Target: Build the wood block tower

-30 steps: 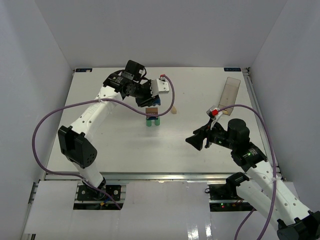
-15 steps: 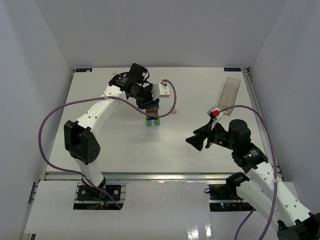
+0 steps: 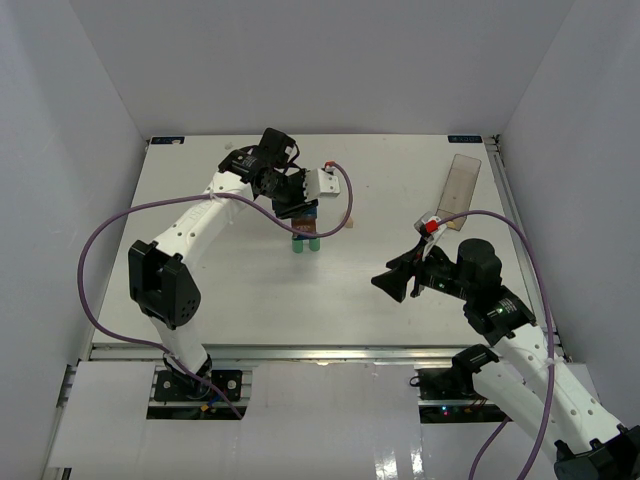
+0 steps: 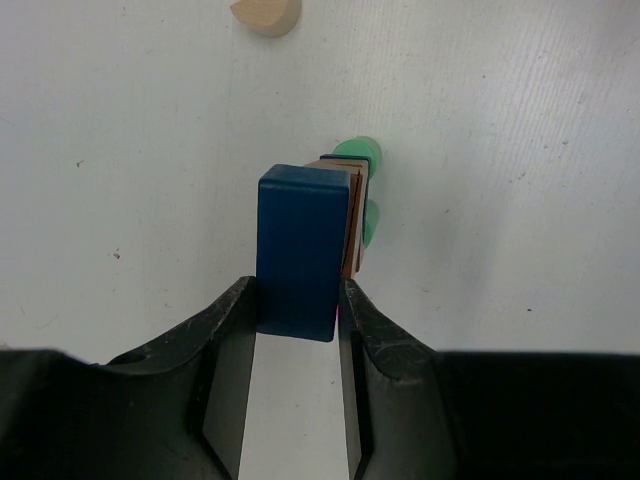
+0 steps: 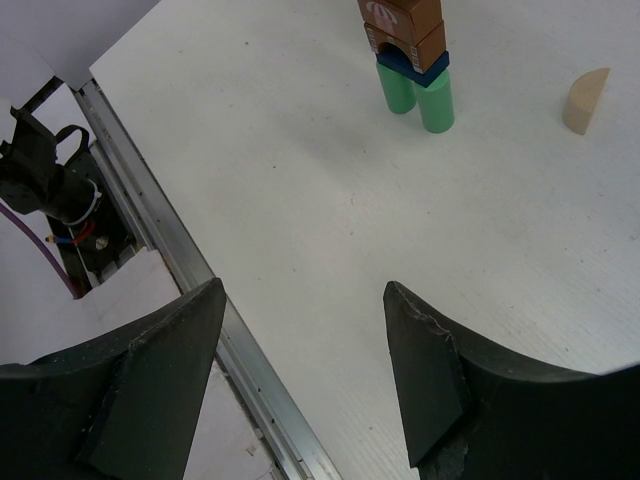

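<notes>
The wood block tower (image 3: 306,240) stands mid-table: two green cylinders (image 5: 420,95) carry a blue piece (image 5: 413,64), a brown arch (image 5: 405,40) and a brown brick (image 5: 400,10). My left gripper (image 4: 298,300) is shut on a blue block (image 4: 300,250) directly above the tower, whose brown edge (image 4: 352,225) and green cylinders (image 4: 357,152) peek out beside it. Whether the block touches the brick is hidden. A tan piece (image 3: 349,222) lies on the table right of the tower. My right gripper (image 5: 305,300) hovers open and empty near the table's front.
A clear plastic box (image 3: 461,190) lies at the back right. A metal rail (image 5: 200,290) runs along the table's near edge below my right gripper. White walls enclose the table on three sides.
The left arm swung its elbow inward and lowered the blue block over the tower, then held still. The right arm has not moved.
</notes>
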Robot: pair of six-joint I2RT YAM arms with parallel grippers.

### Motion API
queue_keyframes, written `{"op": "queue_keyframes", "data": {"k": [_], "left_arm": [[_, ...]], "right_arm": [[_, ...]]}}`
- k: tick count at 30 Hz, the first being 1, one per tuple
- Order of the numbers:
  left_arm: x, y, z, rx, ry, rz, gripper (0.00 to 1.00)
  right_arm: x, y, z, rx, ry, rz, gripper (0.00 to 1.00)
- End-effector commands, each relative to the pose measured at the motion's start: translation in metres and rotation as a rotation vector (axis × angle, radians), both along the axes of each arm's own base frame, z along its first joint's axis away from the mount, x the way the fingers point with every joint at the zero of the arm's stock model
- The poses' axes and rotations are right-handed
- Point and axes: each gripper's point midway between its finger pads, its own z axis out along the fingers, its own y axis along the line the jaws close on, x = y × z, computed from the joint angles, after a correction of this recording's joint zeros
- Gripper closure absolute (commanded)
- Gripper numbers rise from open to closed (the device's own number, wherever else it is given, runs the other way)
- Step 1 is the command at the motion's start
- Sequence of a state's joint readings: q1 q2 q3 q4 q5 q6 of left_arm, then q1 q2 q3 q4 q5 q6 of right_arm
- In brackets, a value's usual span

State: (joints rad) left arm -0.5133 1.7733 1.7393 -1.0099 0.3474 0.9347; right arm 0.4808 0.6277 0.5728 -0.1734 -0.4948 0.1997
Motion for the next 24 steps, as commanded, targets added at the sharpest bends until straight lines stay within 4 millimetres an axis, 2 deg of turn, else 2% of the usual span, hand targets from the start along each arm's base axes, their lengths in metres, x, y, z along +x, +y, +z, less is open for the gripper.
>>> {"op": "queue_keyframes", "data": {"k": [1, 6, 24], "left_arm": [[-0.0015, -0.0002, 0.0191, -0.036, -0.053, -0.025, 1.0], [0.0002, 0.005, 0.0121, -0.008, -0.055, -0.008, 1.0], [-0.0026, 0.0006, 0.0141, -0.03, -0.057, -0.027, 1.0]], "right_arm": [[-0.0001, 0.0028, 0.0074, 0.017, -0.05, 0.021, 0.29], [-0.0003, 0.0029, 0.0073, 0.017, -0.051, 0.023, 0.29], [-0.0011, 0.0031, 0.0086, 0.02, -0.054, 0.026, 0.29]]}}
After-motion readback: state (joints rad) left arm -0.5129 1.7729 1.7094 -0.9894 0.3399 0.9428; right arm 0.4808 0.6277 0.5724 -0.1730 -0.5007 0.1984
